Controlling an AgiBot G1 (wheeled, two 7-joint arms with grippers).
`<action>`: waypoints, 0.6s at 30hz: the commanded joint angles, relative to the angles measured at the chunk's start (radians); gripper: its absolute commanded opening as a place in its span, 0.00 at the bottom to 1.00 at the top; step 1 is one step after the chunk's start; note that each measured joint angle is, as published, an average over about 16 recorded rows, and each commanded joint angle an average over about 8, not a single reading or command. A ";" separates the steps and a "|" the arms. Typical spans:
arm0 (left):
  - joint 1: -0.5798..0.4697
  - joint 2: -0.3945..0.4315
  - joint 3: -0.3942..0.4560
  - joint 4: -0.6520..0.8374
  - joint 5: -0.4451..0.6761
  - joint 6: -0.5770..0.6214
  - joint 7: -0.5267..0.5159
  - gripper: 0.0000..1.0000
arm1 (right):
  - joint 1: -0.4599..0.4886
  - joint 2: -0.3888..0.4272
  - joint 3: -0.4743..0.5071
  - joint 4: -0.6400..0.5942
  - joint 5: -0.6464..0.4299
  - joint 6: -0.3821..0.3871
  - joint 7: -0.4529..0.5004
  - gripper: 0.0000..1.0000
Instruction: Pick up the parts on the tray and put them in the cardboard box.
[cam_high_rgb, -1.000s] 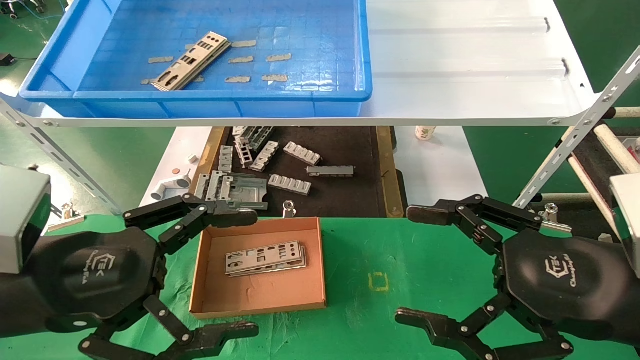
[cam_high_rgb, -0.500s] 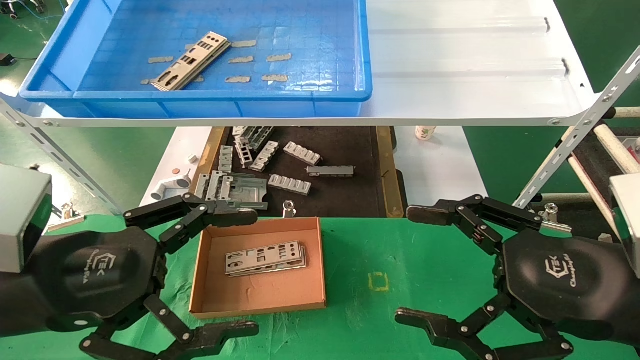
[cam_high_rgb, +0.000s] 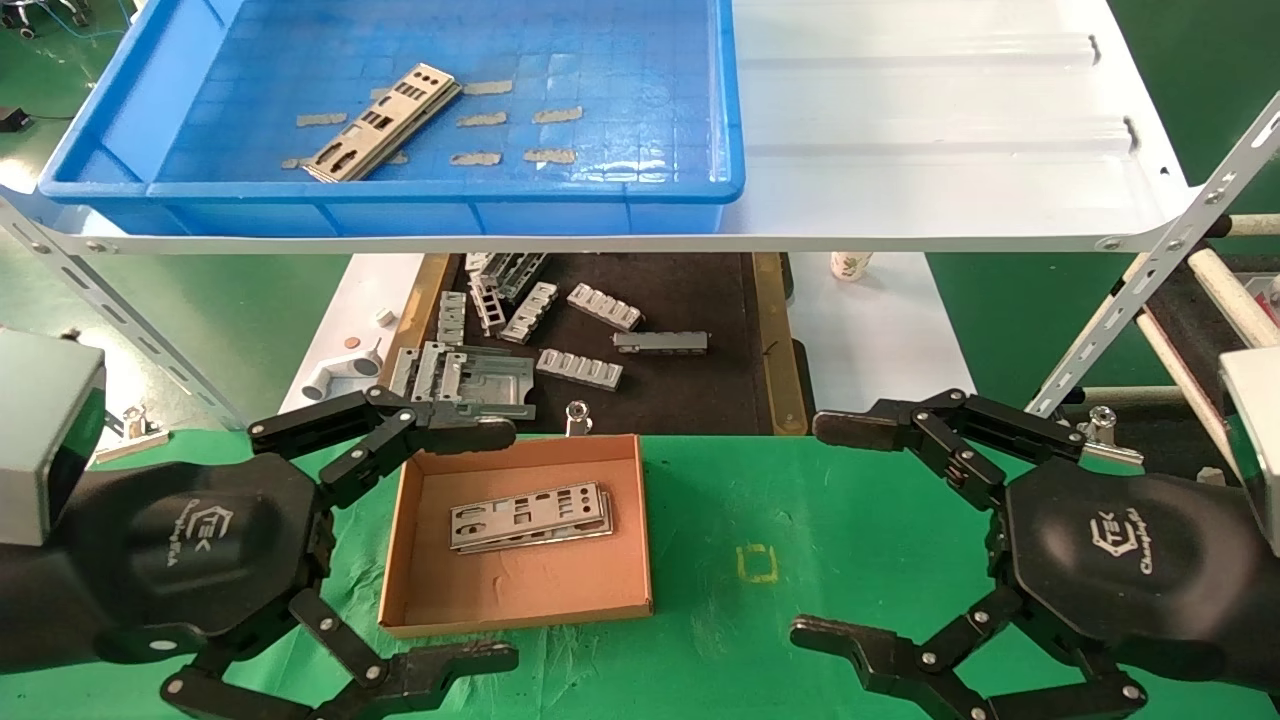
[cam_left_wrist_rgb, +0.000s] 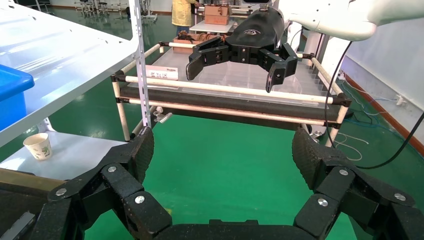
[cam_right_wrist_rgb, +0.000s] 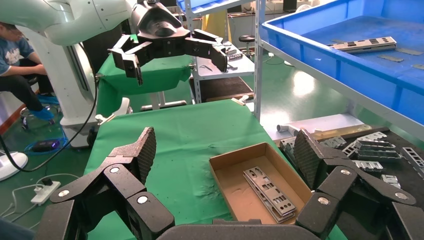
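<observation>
A stack of silver plates (cam_high_rgb: 383, 121) lies in the blue tray (cam_high_rgb: 150, 120) on the white upper shelf, also in the right wrist view (cam_right_wrist_rgb: 367, 44). The cardboard box (cam_high_rgb: 420, 600) sits on the green cloth and holds stacked silver plates (cam_high_rgb: 530, 516), also in the right wrist view (cam_right_wrist_rgb: 270, 192). My left gripper (cam_high_rgb: 505, 545) is open and empty, just left of the box. My right gripper (cam_high_rgb: 808, 530) is open and empty, to the right of the box. Each gripper shows in the other's wrist view, the right one (cam_left_wrist_rgb: 232, 67) and the left one (cam_right_wrist_rgb: 175, 57).
Below the shelf a dark mat (cam_high_rgb: 690, 390) with wooden side strips holds several grey ribbed brackets (cam_high_rgb: 578, 368). Tape strips (cam_high_rgb: 556, 115) lie on the tray floor. A paper cup (cam_high_rgb: 850, 265) stands behind. Shelf struts (cam_high_rgb: 1150, 270) slant at both sides.
</observation>
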 joint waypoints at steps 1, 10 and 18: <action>0.000 0.000 0.000 0.000 0.000 0.000 0.000 1.00 | 0.000 0.000 0.000 0.000 0.000 0.000 0.000 1.00; 0.000 0.000 0.000 0.001 0.000 0.000 0.000 1.00 | 0.000 0.000 0.000 0.000 0.000 0.000 0.000 1.00; 0.000 0.000 0.000 0.001 0.000 0.000 0.000 1.00 | 0.000 0.000 0.000 0.000 0.000 0.000 0.000 1.00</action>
